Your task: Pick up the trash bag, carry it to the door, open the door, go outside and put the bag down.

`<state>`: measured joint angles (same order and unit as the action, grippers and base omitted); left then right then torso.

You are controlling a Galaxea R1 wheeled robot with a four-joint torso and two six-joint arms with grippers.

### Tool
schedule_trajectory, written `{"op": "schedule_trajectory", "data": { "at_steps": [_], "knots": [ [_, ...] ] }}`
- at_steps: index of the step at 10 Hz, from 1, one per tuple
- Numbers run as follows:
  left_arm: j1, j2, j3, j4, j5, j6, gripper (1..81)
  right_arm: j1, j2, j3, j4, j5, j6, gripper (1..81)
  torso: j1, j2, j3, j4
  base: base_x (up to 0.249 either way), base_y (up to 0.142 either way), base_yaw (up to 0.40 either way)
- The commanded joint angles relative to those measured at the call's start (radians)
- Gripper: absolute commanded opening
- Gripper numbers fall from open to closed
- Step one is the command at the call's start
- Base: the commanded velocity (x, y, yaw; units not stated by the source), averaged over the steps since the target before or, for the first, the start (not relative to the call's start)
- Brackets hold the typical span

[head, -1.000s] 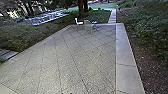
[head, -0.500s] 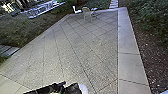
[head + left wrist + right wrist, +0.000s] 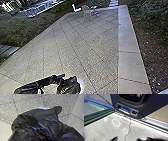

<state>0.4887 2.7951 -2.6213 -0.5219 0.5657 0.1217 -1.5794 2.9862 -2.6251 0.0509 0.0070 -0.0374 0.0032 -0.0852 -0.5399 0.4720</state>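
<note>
The left gripper is closed on the one black trash bag, which is in front of the robot over the paved yard, while the right gripper stands open, its two dark tips apart above a pale floor marked with two light rings. Two chairs, one white and one beige, stand near each other toward the far end of the paving. The right wrist view also has one glass panel in a frame beside the dark robot base.
</note>
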Motion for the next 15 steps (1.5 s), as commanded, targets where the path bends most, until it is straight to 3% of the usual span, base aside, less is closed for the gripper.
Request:
{"op": "schedule_trajectory", "data": {
  "at_steps": [1,3,4,5,8,11,12,14,15],
  "knots": [
    [-0.144,-0.044,-0.036,-0.026,0.088,-0.004,81.1,-0.011,0.042,0.024,-0.003,-0.079,-0.001,81.1,0.000,0.000,0.000,0.000,0.000,0.000,0.000],
    [-0.138,-0.041,-0.030,-0.018,0.092,-0.004,81.1,-0.011,0.042,0.022,0.001,-0.078,0.001,81.1,0.000,0.000,0.000,0.000,0.000,0.000,0.000],
    [-0.112,-0.031,-0.029,-0.010,0.131,0.002,81.1,-0.012,0.042,0.022,0.003,-0.078,0.001,81.1,0.000,0.000,0.000,0.000,0.000,0.000,0.000],
    [-0.056,-0.012,-0.029,-0.006,0.152,0.022,81.1,-0.012,0.042,0.022,0.004,-0.078,0.001,81.1,0.000,0.000,0.089,0.000,0.000,0.000,0.000],
    [0.176,0.035,-0.036,0.017,0.135,0.142,81.1,-0.011,0.042,0.022,0.007,-0.076,0.002,81.1,0.001,0.001,0.157,0.000,0.000,0.000,0.000],
    [0.362,0.080,-0.036,0.032,0.051,0.239,81.1,-0.005,0.041,0.021,0.007,-0.076,0.002,81.1,0.001,0.000,0.260,0.000,0.000,0.000,0.000],
    [0.408,0.098,-0.036,0.062,0.051,0.253,81.1,-0.002,0.041,0.022,0.009,-0.076,0.004,81.1,0.000,0.000,0.201,0.000,0.000,0.000,0.000],
    [0.501,0.136,-0.036,0.155,0.049,0.253,81.1,0.001,0.041,0.022,0.009,-0.076,0.005,81.1,-0.002,-0.001,0.231,0.000,0.000,0.000,0.000],
    [0.546,0.152,-0.036,0.198,0.048,0.254,81.1,0.003,0.039,0.021,0.009,-0.076,0.007,81.1,-0.001,-0.001,0.238,-0.046,0.000,0.000,0.000]
  ]
}}
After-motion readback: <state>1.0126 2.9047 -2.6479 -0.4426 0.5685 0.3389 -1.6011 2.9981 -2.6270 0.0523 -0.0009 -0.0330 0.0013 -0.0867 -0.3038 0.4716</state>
